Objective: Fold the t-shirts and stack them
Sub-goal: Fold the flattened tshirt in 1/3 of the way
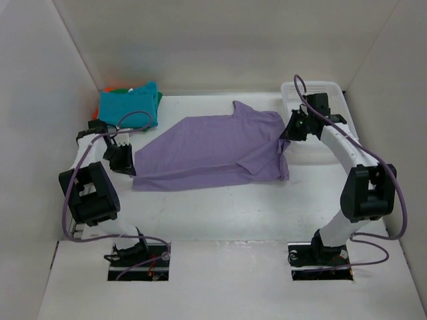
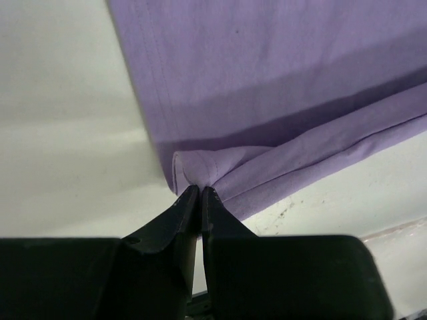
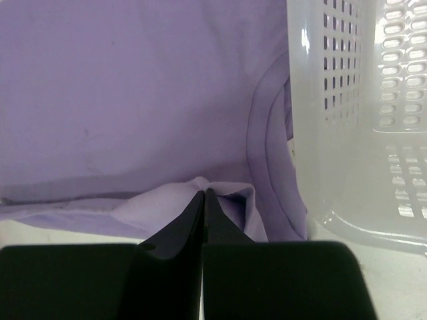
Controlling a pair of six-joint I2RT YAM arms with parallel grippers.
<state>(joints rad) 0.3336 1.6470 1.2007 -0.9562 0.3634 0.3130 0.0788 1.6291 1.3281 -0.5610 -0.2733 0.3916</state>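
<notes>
Lavender shirt (image 1: 213, 150): spread out in the middle of the table (image 1: 220, 213), with its near edge doubled over into a long fold and one sleeve pointing to the far side.
Left gripper (image 2: 200, 191): fingers pinched together on the shirt's near left corner, with cloth bunched at the tips.
Right gripper (image 3: 203, 193): fingers closed on a fold of cloth at the shirt's right end.
Teal shirt (image 1: 128, 107): folded, on top of a pile at the far left, apart from the lavender one.
Orange shirt (image 1: 110, 90): only an edge shows, at the pile's far left.
Green shirt (image 1: 159, 99): a dark sliver at the pile's right edge.
Basket (image 1: 333, 90): white plastic mesh, far right; the lavender shirt's right edge lies against its wall.
</notes>
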